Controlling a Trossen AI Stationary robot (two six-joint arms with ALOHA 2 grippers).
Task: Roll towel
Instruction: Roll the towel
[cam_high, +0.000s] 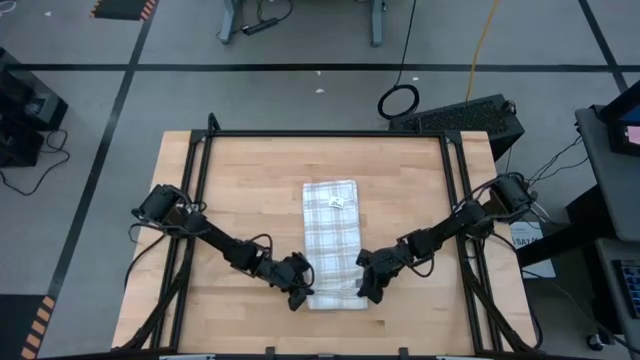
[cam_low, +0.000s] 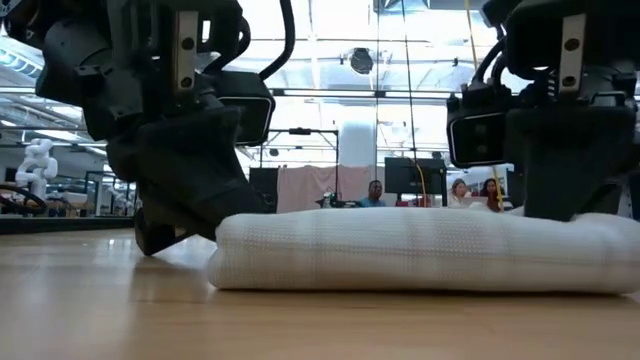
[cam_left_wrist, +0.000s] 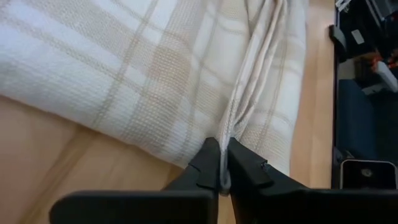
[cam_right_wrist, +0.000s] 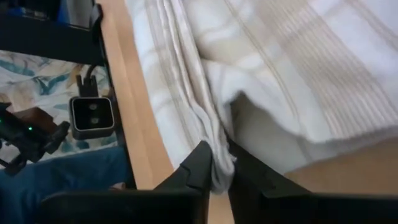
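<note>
**Both hands pinch the towel's near end**

The towel (cam_high: 332, 240) lies folded in a long strip at mid-bench (cam_high: 250, 170), its near end not yet rolled. The left hand (cam_high: 300, 296) and right hand (cam_high: 366, 290) are each closed tight on a near-corner edge.

Overhead, table-level and two close wrist cameras share the towel (cam_high: 333, 243).

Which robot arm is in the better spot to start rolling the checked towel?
Neither; likely both together. The left gripper pinches one near corner of the thin white grid-checked cloth towel, and the right gripper pinches the other.
</note>
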